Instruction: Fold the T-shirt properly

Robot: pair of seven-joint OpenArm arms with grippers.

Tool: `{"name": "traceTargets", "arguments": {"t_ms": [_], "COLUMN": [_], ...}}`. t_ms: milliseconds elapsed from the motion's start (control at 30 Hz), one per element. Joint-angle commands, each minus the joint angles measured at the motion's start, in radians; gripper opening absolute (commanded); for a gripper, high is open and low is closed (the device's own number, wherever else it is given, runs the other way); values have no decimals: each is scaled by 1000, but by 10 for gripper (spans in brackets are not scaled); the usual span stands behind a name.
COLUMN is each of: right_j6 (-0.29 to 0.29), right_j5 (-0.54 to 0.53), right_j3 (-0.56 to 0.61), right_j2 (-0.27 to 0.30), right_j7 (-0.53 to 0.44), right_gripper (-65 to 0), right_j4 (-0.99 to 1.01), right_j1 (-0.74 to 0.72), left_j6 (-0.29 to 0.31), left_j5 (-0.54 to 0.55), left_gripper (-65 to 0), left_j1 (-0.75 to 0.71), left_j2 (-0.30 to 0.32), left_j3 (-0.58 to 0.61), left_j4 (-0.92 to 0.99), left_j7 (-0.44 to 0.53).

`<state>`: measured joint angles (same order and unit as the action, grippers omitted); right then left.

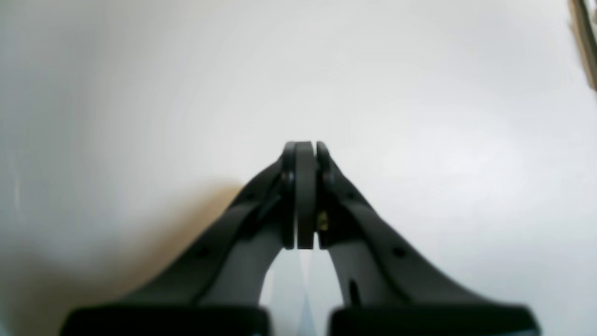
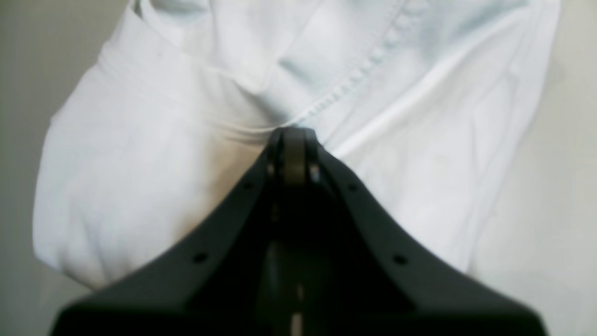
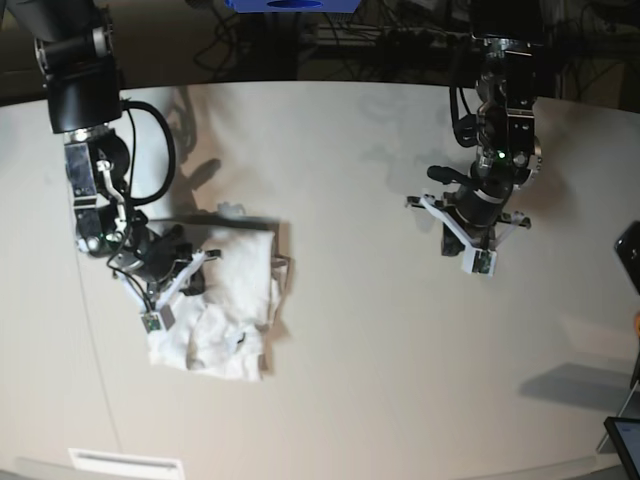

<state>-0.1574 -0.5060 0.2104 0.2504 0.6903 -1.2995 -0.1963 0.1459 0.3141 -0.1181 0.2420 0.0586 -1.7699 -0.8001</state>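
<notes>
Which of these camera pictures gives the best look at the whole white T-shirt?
The base view: it shows the whole T-shirt lying largely folded on the table, with the right gripper over it. The right wrist view shows only blurred folds and a stitched hem up close. The left wrist view shows none of it.

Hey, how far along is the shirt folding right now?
Late stage. The plain white cloth T-shirt lies largely folded on the off-white tabletop, only its lower part rumpled. The right gripper is shut at a hemmed edge, seemingly pinching it. The left gripper is shut over bare table. Folding is nearly done.
</notes>
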Motion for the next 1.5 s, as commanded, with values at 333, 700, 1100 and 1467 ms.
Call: {"name": "traceTargets", "arguments": {"t_ms": [333,700,1100,1467], "right_j6": [34,42,42,40], "right_j5": [59,68,346,356], "right_j3": [2,-6,-9,-162], "right_j2": [22,28,20,-24], "right_j7": [84,-82,-887,-1277], "right_gripper": [-650,-650,-650,-650], "right_j4": [5,-240,-380,-366], "right_j1": [5,77,443,814], "left_j6": [1,5,5,5], "left_j5": [0,-3,-451,-528], "left_gripper": [-650,-650,-650,-650], "left_j1": [11,18,-170,-444], "left_j2": [7,-36,-22,-20], "left_j3": [-1,7,142,139], "left_j4": [-15,-31,-14,11], "left_j7": [21,94,741,1142]}}
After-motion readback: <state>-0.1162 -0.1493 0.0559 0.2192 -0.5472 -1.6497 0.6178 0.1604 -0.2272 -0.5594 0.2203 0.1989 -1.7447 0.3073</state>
